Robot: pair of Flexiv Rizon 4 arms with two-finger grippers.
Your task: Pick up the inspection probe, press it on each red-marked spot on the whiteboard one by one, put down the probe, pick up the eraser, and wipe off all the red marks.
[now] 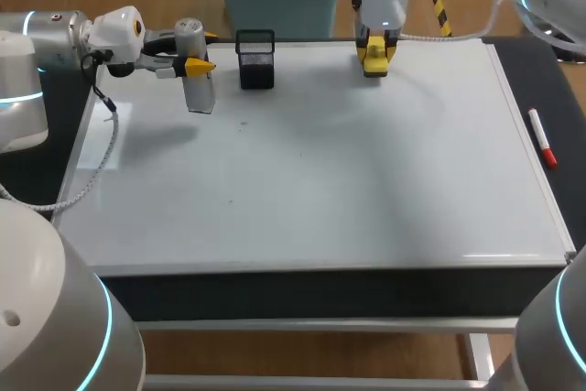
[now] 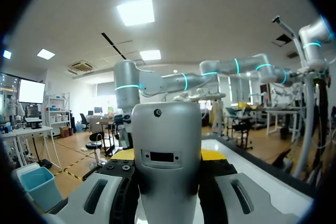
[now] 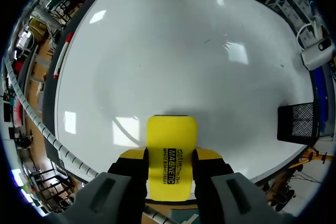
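Clamping the probe [image 1: 195, 80] upright between left gripper [image 1: 203, 50] fingers, seemingly parked clear of the board's [image 1: 320, 180] middle, while pinching the eraser [image 1: 375, 57] between right gripper [image 3: 169, 163] fingers, its face ahead toward the board, apparently for wiping.

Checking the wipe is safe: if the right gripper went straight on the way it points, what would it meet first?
The whiteboard: the right gripper points down at its bare surface, and the yellow eraser it holds would touch first. I cannot tell whether it already touches.
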